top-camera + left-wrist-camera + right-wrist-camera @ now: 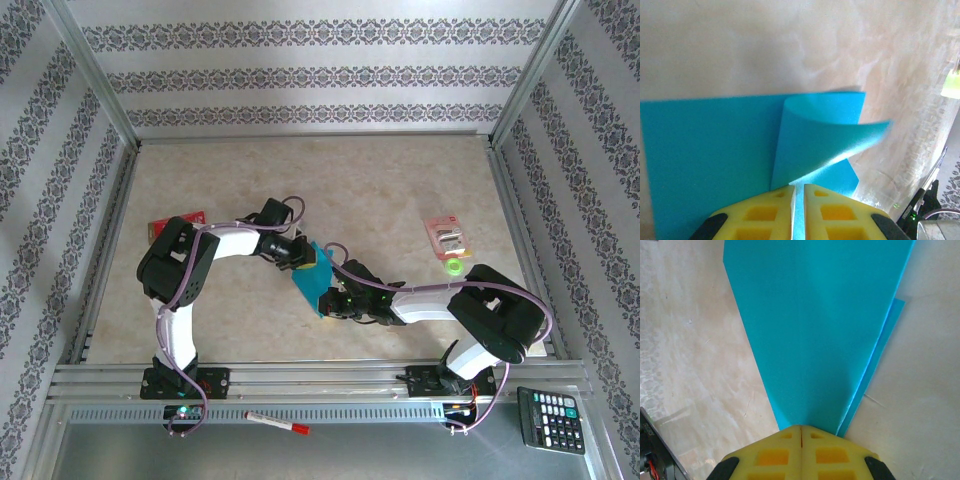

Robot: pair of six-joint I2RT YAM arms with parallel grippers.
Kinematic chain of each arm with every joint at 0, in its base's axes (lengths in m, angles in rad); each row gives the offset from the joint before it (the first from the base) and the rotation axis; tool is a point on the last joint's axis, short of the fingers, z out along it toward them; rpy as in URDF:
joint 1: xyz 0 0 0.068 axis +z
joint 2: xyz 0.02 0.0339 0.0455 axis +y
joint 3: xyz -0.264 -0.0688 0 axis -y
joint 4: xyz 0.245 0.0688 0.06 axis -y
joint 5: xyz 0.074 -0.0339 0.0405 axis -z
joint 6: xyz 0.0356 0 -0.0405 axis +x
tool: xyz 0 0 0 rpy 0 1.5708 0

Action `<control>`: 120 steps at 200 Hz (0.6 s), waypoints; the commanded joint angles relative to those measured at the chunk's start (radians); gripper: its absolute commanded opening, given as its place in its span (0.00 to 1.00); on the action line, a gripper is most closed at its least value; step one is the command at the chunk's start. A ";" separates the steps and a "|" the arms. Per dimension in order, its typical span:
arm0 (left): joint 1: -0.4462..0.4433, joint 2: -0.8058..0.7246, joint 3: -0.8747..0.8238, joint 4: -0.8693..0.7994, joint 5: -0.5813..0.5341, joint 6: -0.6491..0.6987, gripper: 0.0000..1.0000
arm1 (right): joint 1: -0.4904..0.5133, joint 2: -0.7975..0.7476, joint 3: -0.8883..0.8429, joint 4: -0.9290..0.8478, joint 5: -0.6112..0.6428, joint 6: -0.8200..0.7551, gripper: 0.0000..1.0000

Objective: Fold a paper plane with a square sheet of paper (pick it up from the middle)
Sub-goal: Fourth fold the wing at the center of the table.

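Observation:
The square sheet of paper is teal-blue and lies folded into a smaller creased shape on the table between both arms. In the left wrist view one flap curls up off the flat layer. My left gripper sits at the flap's near edge, its yellow fingers a narrow slit apart with paper showing through the slit. My right gripper is shut on the narrow end of the paper, which rises in a ridge toward the seam. From above, the left gripper and right gripper flank the paper.
A red-and-white packet and a green ring lie to the right of the paper. A red card lies behind the left arm. A calculator and a red marker rest on the near ledge. Metal rails frame the table.

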 commanded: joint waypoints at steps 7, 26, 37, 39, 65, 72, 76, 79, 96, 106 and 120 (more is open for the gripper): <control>0.057 0.044 0.046 0.027 -0.124 0.038 0.14 | 0.007 0.041 -0.064 -0.223 -0.023 -0.010 0.00; 0.068 0.063 0.068 0.021 -0.120 0.043 0.15 | 0.008 0.041 -0.065 -0.224 -0.025 -0.010 0.00; 0.077 0.071 0.079 0.020 -0.121 0.048 0.15 | 0.008 0.040 -0.066 -0.223 -0.025 -0.010 0.00; 0.078 0.073 0.079 0.019 -0.121 0.048 0.15 | 0.007 0.039 -0.067 -0.223 -0.025 -0.010 0.00; 0.091 0.098 0.110 0.012 -0.124 0.056 0.16 | 0.008 0.038 -0.069 -0.225 -0.026 -0.010 0.00; 0.096 0.106 0.118 0.009 -0.122 0.057 0.16 | 0.008 0.038 -0.069 -0.226 -0.027 -0.012 0.00; 0.097 0.111 0.124 0.008 -0.121 0.057 0.16 | 0.008 0.038 -0.069 -0.227 -0.026 -0.012 0.00; 0.099 0.114 0.127 0.009 -0.120 0.055 0.16 | 0.007 0.038 -0.069 -0.228 -0.027 -0.012 0.00; 0.109 0.129 0.147 0.011 -0.118 0.054 0.17 | 0.008 0.036 -0.069 -0.229 -0.026 -0.012 0.00; 0.110 0.141 0.164 0.003 -0.119 0.058 0.17 | 0.008 0.036 -0.070 -0.230 -0.028 -0.012 0.00; 0.114 0.156 0.186 -0.007 -0.121 0.062 0.17 | 0.008 0.035 -0.070 -0.231 -0.030 -0.012 0.00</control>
